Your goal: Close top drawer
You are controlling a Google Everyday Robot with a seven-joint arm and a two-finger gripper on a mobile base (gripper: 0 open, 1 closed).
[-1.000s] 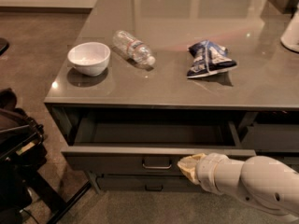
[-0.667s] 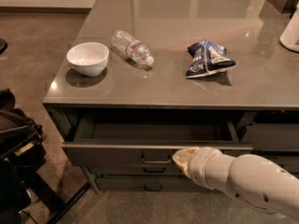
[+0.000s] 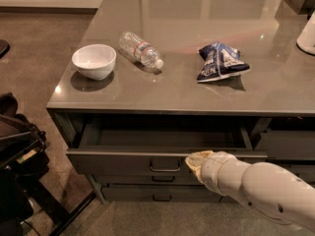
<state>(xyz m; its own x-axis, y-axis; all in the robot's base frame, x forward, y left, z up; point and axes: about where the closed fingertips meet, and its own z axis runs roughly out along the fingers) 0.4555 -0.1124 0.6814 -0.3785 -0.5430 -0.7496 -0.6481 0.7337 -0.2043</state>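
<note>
My gripper (image 3: 197, 160) sits at the front of the top drawer (image 3: 118, 162), just right of its handle (image 3: 165, 165), apparently placed to push it in. The drawer stands pulled out under the countertop (image 3: 172, 95). My gripper is closed.

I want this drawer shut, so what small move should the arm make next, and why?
Probably push the front straight in. The top drawer stands pulled out, its grey inside showing below the counter, and the gripper appears to rest at the drawer's front just right of the handle, so a steady forward push should slide it shut.
</note>
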